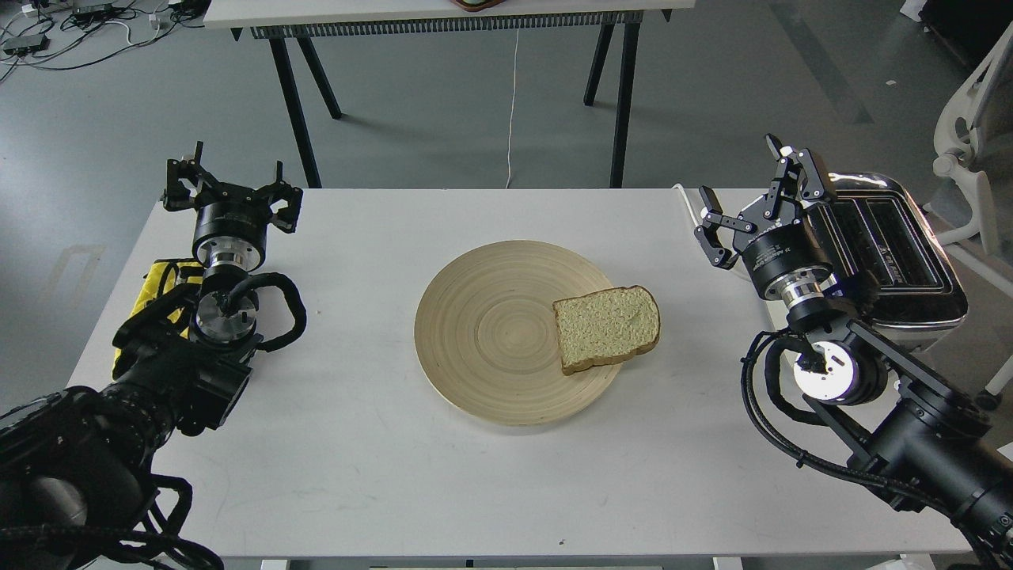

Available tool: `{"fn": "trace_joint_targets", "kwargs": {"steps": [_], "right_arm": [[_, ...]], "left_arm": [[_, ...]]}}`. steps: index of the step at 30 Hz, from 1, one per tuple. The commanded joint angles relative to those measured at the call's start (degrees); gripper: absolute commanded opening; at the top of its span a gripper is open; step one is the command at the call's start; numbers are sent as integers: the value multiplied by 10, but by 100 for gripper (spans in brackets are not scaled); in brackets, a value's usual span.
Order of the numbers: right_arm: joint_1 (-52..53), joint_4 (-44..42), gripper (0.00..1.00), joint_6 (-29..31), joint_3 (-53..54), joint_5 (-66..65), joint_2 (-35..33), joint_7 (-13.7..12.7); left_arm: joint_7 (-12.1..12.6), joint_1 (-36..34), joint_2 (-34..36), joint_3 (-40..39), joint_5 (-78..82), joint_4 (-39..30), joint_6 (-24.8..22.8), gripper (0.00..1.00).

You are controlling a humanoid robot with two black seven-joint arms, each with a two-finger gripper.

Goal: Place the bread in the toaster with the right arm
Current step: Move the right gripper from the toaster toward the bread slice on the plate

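Note:
A slice of tan bread (607,326) with a darker crust lies flat on the right rim of a round wooden plate (491,332) at the table's middle. The toaster (894,245), chrome-topped with two dark slots, stands at the table's right edge. My right gripper (744,194) is open, fingers spread, empty, just left of the toaster and well right of and above the bread. At the table's far left corner my left gripper (229,186) is open and empty.
A yellow cloth (162,289) lies under the left arm at the table's left edge. A white cord (687,202) runs from the toaster to the far edge. Another table (443,16) stands behind, and a white chair (977,119) is at right.

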Motion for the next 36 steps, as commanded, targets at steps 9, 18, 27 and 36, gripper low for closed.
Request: {"fn": "trace_joint_targets", "kwargs": {"steps": [9,18,27,36], "right_arm": [[3,7,99,-3,-6,-6,0,0],[54,6,99,-147,-99,-77,-9,-10],[82,40,99,-365,-254,-289,-2,-94],[76,33,99,-365,-341,-412,-2,-167]], "left_arm": [[-1,1,0,-1,0,0,0,100],[-1,1,0,-1,0,0,0,100],[-1,1,0,-1,0,0,0,100],[-1,1,0,-1,0,0,0,100]]}}
